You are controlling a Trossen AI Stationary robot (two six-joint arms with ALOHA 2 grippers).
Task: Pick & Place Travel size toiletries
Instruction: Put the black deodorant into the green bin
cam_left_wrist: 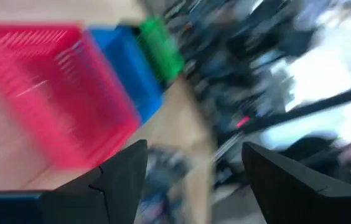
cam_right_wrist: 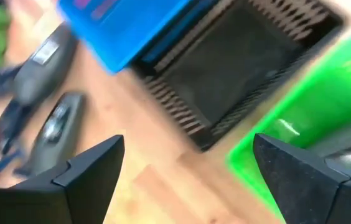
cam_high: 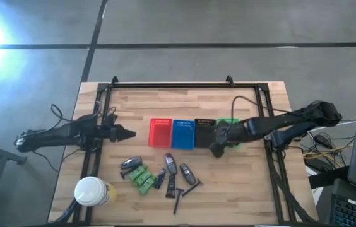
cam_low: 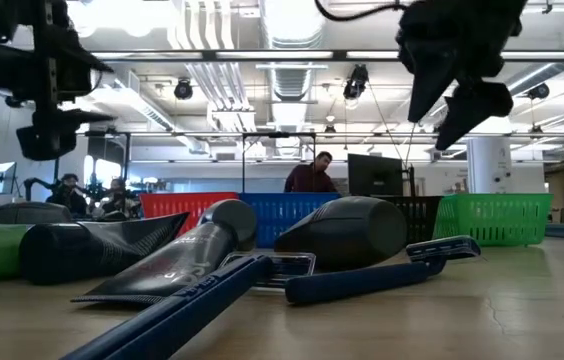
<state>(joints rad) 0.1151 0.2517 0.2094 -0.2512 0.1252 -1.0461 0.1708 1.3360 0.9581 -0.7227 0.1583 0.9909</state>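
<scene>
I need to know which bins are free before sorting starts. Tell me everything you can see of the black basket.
The black basket is a small rectangular bin of what looks like plastic, its walls slotted with fine vertical ribs. It stands upright and open-topped on the wooden table, third in a row, between the blue basket and the green basket. As far as the right wrist view shows, nothing lies inside. The right gripper hovers at its near corner.

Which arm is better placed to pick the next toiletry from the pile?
Probably the right. The right gripper hangs open by the black basket, near the grey piece. The left gripper, also open, sits beside the red basket.
</scene>
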